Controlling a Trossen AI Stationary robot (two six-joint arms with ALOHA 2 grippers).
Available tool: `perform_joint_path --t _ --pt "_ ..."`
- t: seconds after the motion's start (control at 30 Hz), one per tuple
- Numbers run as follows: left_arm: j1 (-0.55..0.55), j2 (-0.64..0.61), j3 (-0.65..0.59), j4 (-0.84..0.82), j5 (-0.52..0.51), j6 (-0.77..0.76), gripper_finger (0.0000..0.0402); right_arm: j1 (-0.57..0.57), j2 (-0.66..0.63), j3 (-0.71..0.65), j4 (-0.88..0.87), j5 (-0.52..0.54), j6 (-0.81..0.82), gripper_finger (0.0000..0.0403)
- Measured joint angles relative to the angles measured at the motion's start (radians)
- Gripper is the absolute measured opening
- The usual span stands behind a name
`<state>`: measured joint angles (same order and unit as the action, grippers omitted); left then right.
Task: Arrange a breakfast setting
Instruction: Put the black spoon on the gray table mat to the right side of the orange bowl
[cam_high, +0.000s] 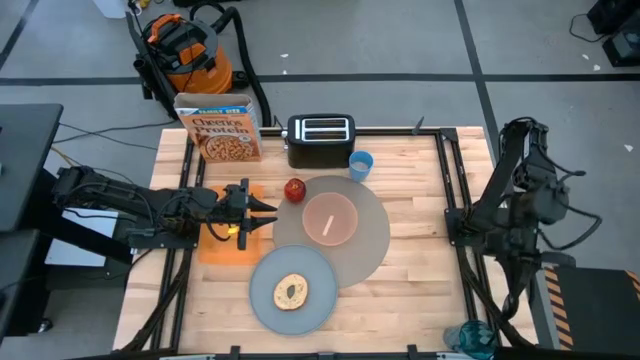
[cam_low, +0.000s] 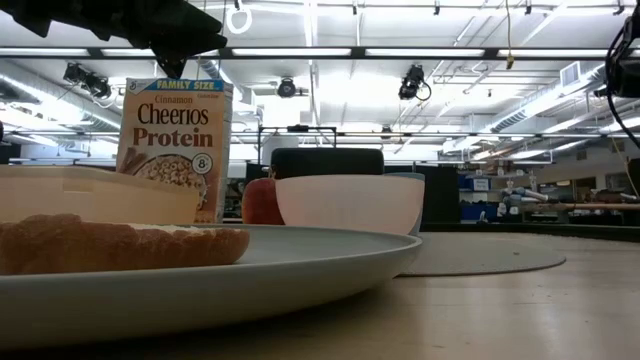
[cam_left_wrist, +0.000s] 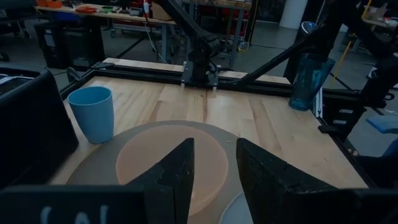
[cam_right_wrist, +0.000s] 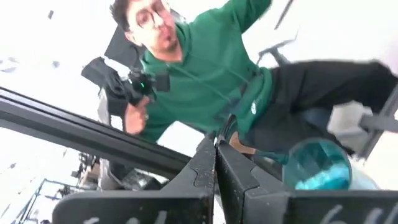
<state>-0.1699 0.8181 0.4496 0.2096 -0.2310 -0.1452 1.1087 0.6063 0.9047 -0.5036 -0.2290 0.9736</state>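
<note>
We have the bowl (cam_high: 329, 218) on the mat (cam_high: 372, 245), bagel (cam_high: 291, 291) plated, apple (cam_high: 294, 189) and cup (cam_high: 361, 165) beside; our left gripper (cam_high: 262, 216) fingers stand narrowly apart, empty; right gripper (cam_right_wrist: 216, 163) closed, moving.

A grey concrete floor (cam_high: 420, 40) with dark seams surrounds the wooden bench (cam_high: 420, 280). An orange shop vacuum (cam_high: 185, 50) stands behind it. Long ceiling light strips (cam_low: 400, 52) run overhead. A person in green (cam_right_wrist: 205, 74) stands nearby.
</note>
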Motion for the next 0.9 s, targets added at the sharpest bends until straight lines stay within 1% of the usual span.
perform_joint_path --t 0.07,0.17,0.33,0.43,0.57,0.67,0.73,0.77,0.83,0.9 --pt "0.000 0.000 0.000 0.000 0.000 0.005 0.0128 -0.014 -0.014 0.000 0.006 0.014 -0.007 0.0012" --pt "0.000 0.000 0.000 0.000 0.000 0.026 0.0128 -0.047 -0.026 0.000 0.010 0.068 -0.052 0.0012" --pt "0.000 0.000 0.000 0.001 -0.009 0.003 0.0128 -0.123 -0.014 0.000 0.013 0.208 -0.125 0.0012" --pt "0.000 0.000 0.000 0.001 -0.067 -0.001 0.0128 -0.186 0.013 0.000 0.003 0.276 -0.142 0.0012" --pt "0.000 0.000 0.000 0.001 -0.169 -0.030 0.0128 -0.290 0.076 0.000 -0.041 0.339 -0.195 0.0012" --pt "0.001 0.000 0.000 0.002 -0.210 -0.061 0.0128 -0.378 0.139 -0.001 -0.047 0.392 -0.242 0.0012" --pt "0.001 0.000 0.000 -0.002 -0.212 -0.082 0.0128 -0.449 0.175 0.000 -0.059 0.407 -0.215 0.0012" --pt "0.001 0.000 0.000 -0.009 -0.212 -0.085 0.0128 -0.492 0.196 0.012 -0.086 0.407 -0.169 0.0011" --pt "0.001 0.000 0.000 -0.029 -0.212 -0.076 0.0128 -0.588 0.242 0.052 -0.194 0.390 -0.073 0.0010" --pt "0.001 0.000 0.000 -0.045 -0.213 -0.037 0.0128 -0.694 0.292 0.107 -0.346 0.352 0.003 0.0010"
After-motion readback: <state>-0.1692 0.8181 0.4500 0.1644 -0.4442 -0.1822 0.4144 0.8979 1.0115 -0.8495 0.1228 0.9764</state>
